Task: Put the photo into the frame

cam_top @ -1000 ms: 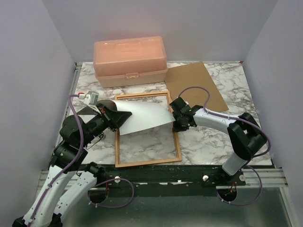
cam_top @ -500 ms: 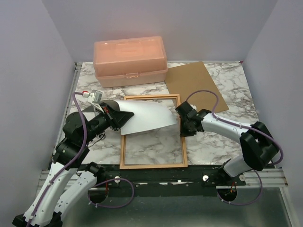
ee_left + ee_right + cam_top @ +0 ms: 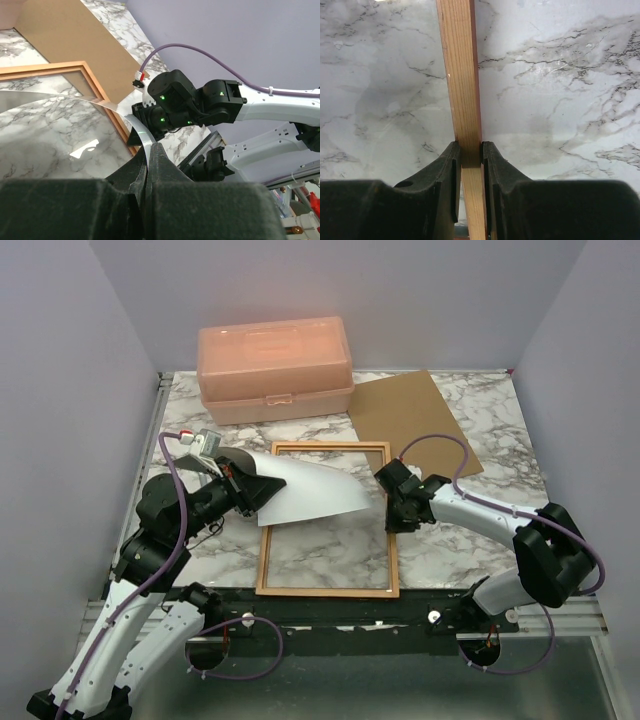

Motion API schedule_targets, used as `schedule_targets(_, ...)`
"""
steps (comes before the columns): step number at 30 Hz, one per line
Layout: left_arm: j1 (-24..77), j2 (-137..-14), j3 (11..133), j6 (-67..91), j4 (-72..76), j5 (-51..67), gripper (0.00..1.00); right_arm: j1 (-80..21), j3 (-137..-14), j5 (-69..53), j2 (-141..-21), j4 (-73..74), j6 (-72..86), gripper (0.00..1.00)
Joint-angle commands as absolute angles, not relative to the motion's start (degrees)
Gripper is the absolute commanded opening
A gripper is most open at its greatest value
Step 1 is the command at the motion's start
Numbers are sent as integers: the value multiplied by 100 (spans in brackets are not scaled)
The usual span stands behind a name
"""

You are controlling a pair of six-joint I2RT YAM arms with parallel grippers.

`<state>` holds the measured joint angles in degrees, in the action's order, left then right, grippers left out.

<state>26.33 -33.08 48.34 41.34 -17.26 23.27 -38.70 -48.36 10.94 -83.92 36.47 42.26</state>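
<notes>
From the top external view, you have the frame (image 3: 327, 591) lying flat on the marble table (image 3: 480, 530). It is a thin tan-orange wooden rectangle, with marble showing through its opening.
- Photo (image 3: 315, 490): plain white back up and bowed. Its left edge is lifted, and its right part sags over the far half of the frame.
- Left gripper (image 3: 262, 492): pinched on the photo's left edge, above the frame's left rail.
- Right gripper (image 3: 392, 512): down on the frame's right rail.
- Peach plastic box (image 3: 275, 368): closed, at the far edge of the table.
- Brown backing board (image 3: 410, 415): flat, beside the frame's far right corner.

At the left wrist, you see two dark fingers (image 3: 165, 170) pressed together on the photo's thin edge. The sheet (image 3: 75, 130) curves away to the left as a glossy arc with a bright glint, and its print cannot be made out. The frame's reddish-brown corner (image 3: 95, 87) lies beyond it, with the board (image 3: 70, 35) behind.

At the right wrist, you see both fingers (image 3: 442, 170) clamped on one frame rail (image 3: 462, 75), one on each side. The rail shows pale tan grain on its broad face and a reddish strip along its right edge. Marble lies on both sides of it.
</notes>
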Motion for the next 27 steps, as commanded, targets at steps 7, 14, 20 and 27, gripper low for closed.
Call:
schedule_targets(7,2619,-3306,4895,3981,-1691,2574,0,-3893,-5060,1213,-8320,3486,4192,34)
schedule_targets(14,2619,-3361,4944,3918,-1770,2646,0,-3893,-5214,1071,-8518,3309,4141,35)
schedule_targets(20,2619,-3399,5009,3852,-1854,2690,0,-3891,-5272,888,-8593,3094,4061,36)
schedule_targets(27,2618,-3366,5144,3736,-2052,2642,0,-3894,-5264,1365,-8571,3333,4256,53)
